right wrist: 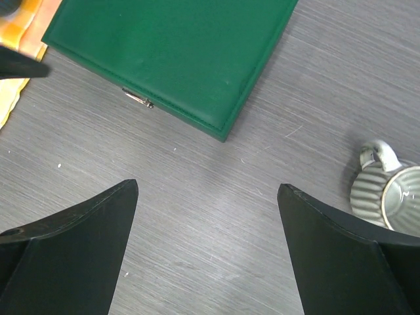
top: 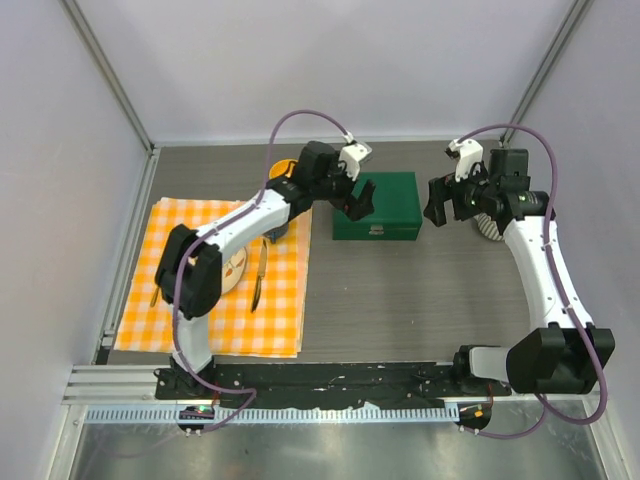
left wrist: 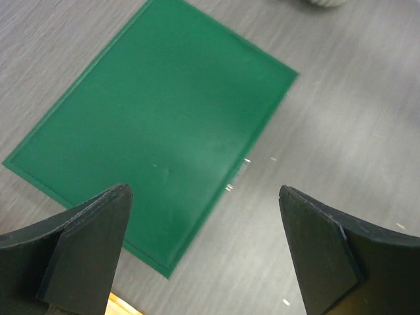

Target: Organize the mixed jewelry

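No jewelry shows in any view: neither the wire hoop bracelet nor the bead-sized pieces. A closed green case [top: 385, 205] lies flat at mid-table, its small metal clasp [right wrist: 139, 99] on the near side. The case also shows in the left wrist view [left wrist: 164, 125] and the right wrist view [right wrist: 170, 46]. My left gripper [top: 358, 203] hovers open and empty over the case's near-left corner [left wrist: 204, 190]. My right gripper [top: 438, 205] hovers open and empty over bare table just right of the case [right wrist: 207, 186].
A ribbed grey mug [right wrist: 387, 193] stands right of the case, partly under the right arm [top: 487, 228]. An orange checked cloth [top: 200, 300] on the left holds a pale plate [top: 232, 268] and a knife [top: 258, 280]. Tiny pale specks [left wrist: 273, 158] dot the table.
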Controlling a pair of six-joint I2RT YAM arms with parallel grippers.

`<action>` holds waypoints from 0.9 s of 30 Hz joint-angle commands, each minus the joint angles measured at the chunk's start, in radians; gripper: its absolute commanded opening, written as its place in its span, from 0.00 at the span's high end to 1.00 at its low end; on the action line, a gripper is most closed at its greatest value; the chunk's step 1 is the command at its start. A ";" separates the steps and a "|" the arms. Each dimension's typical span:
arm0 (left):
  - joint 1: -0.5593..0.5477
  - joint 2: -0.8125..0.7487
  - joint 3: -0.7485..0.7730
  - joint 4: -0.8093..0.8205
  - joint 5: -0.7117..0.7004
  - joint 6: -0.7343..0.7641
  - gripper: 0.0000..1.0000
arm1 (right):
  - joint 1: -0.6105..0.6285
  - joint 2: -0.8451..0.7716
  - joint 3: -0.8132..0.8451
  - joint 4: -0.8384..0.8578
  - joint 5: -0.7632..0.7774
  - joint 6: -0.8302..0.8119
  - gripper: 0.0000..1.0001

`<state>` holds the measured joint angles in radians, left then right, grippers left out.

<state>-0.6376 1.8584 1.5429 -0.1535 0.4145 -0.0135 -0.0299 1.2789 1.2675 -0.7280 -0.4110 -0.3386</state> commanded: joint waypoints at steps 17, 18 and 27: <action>-0.165 0.257 0.053 -0.031 -0.519 0.213 0.00 | -0.001 -0.156 -0.191 0.087 0.032 0.023 0.06; -0.165 0.239 0.027 -0.018 -0.517 0.208 0.00 | -0.001 -0.156 -0.191 0.088 0.029 0.029 0.06; -0.157 -0.032 0.033 -0.064 -0.534 0.106 0.00 | -0.001 -0.182 -0.232 0.203 0.208 0.134 0.05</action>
<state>-0.7982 1.9984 1.5703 -0.1715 -0.0895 0.1383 -0.0299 1.1397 1.0512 -0.6365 -0.3222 -0.2802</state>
